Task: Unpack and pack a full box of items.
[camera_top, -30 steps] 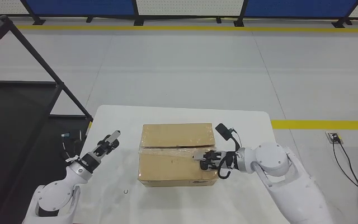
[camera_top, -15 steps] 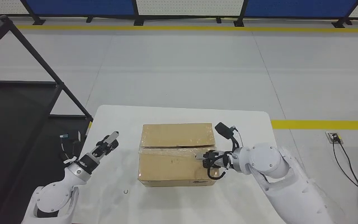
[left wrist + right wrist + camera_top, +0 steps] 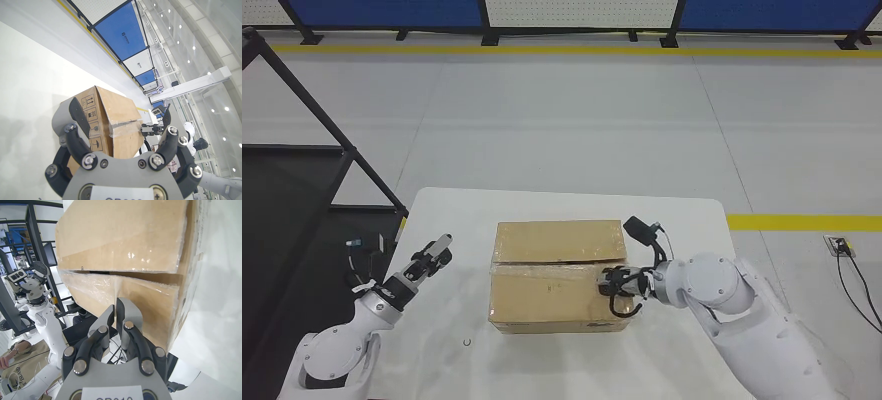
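The box (image 3: 557,275) sits with its tape slit on the tabletop (image 3: 542,205), my right end effector (image 3: 115,309) pinching the tape (image 3: 115,291) at its seam, probably to peel it, my left end effector (image 3: 442,245) spread, hovering apart.

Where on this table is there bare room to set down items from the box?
Widest: the strip of table between the cardboard box and the left gripper. Also the left side, under the left gripper, open above it. Crowded: the box's right end, where the right gripper pinches the tape.
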Tool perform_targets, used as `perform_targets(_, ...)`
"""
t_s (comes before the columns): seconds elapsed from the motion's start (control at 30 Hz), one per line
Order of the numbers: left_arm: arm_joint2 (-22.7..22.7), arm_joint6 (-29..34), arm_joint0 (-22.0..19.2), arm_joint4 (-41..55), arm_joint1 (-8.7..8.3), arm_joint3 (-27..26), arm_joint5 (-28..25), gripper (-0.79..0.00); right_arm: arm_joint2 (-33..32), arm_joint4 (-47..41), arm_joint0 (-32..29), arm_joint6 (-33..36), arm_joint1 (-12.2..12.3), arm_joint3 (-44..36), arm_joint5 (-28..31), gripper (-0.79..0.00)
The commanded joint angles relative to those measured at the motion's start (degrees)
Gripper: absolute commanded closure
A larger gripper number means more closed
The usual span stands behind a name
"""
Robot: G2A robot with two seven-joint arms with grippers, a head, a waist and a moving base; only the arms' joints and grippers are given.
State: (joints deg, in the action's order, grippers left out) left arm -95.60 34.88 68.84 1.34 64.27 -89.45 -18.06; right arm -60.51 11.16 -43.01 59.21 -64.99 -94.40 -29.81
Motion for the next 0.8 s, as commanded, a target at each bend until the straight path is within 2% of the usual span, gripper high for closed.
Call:
perform_targets(0.0,0.03,-0.05,0.02,0.04,-0.06,0.02,0.04,-0.785,-0.15,-0.29,-0.29,-0.81,0.01,-0.61,1.19,0.000)
perform_targets(0.23,0.01,-0.27,0.24,0.23,-0.29,-0.02,-0.01,-0.785,-0.89,-0.60,-1.26,-4.29,0.09,-3.12,6.87,0.000)
perform_targets(0.63,0.02,-0.80,1.39,0.66,-0.60,-0.03,-0.78,-0.785,0.66,-1.48,-0.65,-12.64,-0.79,-2.47,19.80,0.000)
perform_targets(0.77,-0.17,-0.98,1.84,0.95,-0.72,-0.06,-0.87,-0.785,0.14,-2.10,-1.42,-15.52,-0.88,-2.76,25.69,0.000)
